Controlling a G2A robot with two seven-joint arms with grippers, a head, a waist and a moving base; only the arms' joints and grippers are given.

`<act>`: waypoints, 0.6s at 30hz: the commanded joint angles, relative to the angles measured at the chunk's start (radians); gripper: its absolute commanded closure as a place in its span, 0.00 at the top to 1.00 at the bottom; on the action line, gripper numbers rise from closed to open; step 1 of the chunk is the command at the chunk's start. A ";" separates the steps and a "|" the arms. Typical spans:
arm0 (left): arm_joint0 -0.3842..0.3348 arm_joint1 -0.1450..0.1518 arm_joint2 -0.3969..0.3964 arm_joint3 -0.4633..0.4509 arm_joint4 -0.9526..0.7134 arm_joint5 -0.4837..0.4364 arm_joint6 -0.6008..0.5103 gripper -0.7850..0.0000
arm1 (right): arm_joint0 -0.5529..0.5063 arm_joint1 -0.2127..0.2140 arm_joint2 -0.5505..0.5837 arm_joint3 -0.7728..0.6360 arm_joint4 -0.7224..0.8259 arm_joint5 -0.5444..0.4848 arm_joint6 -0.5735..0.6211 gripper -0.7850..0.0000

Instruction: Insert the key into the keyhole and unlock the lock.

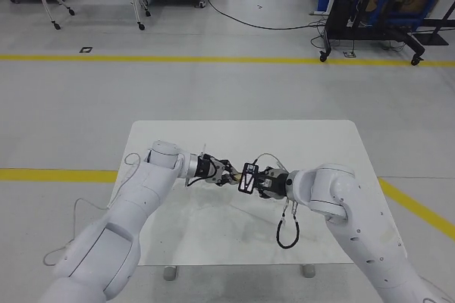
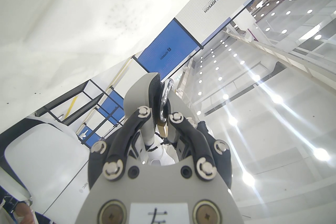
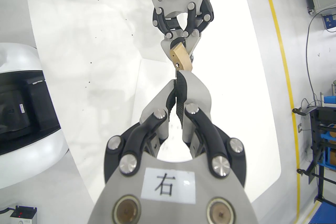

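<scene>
One brass lock [image 3: 181, 58] and two claws, up over the middle of the worktop [image 1: 212, 235]. The left claw [image 3: 181, 47] grips the lock's shackle end. The right claw [image 3: 179, 77] is clenched tight, tips touching the keyhole end; any key between them can't be made out.

robotics lab in a factory-style hall: yellow lane tape [image 1: 212, 58] on grey floor, wheeled equipment frame [image 1: 371, 36], blue-white partition panels [image 2: 170, 50], white bench [image 1: 235, 227].
</scene>
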 commanded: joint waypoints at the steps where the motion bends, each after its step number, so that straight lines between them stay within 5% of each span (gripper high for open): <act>1: 0.000 -0.002 0.002 0.002 0.002 0.001 -0.002 0.00 | 0.007 0.000 -0.010 0.000 0.001 0.007 0.004 0.00; 18: -0.006 -0.006 0.000 0.015 0.009 0.005 -0.008 0.00 | 0.040 0.001 -0.085 -0.001 -0.057 0.074 0.053 0.00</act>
